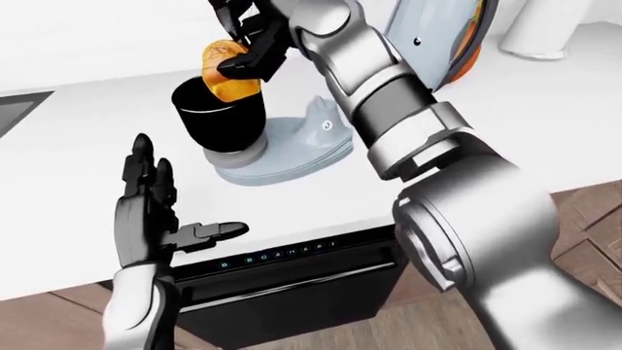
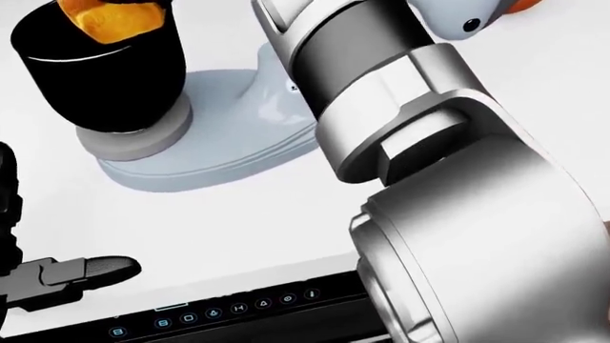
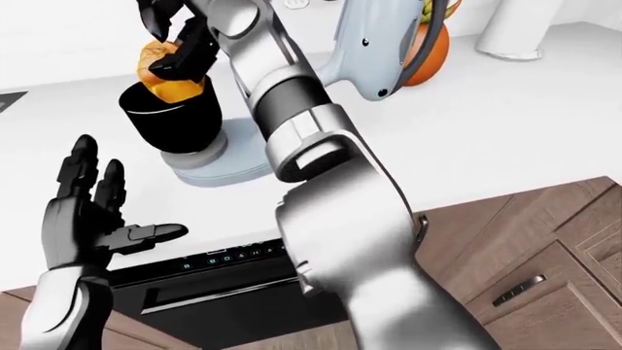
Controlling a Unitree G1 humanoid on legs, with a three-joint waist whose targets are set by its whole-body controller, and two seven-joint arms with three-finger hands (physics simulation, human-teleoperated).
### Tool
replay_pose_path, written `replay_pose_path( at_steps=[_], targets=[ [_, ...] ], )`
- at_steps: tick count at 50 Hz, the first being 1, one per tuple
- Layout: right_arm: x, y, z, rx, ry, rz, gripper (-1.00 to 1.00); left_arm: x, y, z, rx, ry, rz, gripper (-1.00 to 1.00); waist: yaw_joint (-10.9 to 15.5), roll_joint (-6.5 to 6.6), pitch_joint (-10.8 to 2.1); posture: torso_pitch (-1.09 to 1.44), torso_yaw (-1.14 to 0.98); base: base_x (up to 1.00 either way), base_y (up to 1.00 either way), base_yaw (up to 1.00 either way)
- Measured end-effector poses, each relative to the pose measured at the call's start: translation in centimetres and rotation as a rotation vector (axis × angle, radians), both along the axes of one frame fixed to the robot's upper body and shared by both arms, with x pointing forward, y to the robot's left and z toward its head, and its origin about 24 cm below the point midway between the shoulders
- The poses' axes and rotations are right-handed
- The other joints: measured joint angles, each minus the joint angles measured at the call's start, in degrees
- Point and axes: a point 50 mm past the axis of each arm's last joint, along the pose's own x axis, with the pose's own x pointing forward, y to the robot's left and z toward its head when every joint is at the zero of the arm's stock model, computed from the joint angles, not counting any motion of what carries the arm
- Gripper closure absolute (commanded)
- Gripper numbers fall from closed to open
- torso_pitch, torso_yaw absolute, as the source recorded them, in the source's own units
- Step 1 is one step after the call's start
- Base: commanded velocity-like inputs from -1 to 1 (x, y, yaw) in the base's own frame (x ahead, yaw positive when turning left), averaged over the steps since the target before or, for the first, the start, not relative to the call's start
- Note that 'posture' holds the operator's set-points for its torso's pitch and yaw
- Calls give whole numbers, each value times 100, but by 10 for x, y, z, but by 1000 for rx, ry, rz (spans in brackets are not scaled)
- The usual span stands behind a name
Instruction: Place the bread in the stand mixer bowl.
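Over the mouth of the black stand mixer bowl (image 1: 222,120), my right robot hand (image 1: 245,45) has its dark fingers (image 1: 251,62) closed round the bread (image 1: 225,73), an orange-brown loaf that sits partly below the rim and partly above it. In the head view only the loaf's lower part shows, poking over the bowl's edge at the top left. I judge the placing almost done but not released.

The main risk I see is in letting go. The bread looks to be leaning toward the rim rather than lying centred, so if I open my fingers now it may catch on the edge, tip outward and drop onto the white tabletop (image 1: 78,168). I cannot tell how deep the bowl is or whether the loaf has anything under it yet.

A second risk is my own arm. My forearm (image 3: 292,102) runs close past the mixer's tilted head (image 3: 374,51) and above the pale grey base (image 1: 292,149); a careless pull-away could knock the head or shove the bowl off its seat.

My left robot hand (image 1: 146,211) hangs spread wide and holding nothing, well apart from the mixer, above the tabletop's near edge and the dishwasher's control strip (image 1: 277,255). It is out of harm's way, but too far off to steady the bowl if it shifts.
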Motion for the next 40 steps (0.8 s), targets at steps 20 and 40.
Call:
replay_pose_path(
  at_steps=[20,40],
  targets=[
    [4,5,-20,85,-63,-14,100,-1,3,-1,0,1,4,-100,4,21,-27,0,0,0,0,0],
    [3,7,-25,165,-150,-43,100,1,5,-1,1,-4,8,-100,-9,10,-31,0,0,0,0,0]
  ],
)
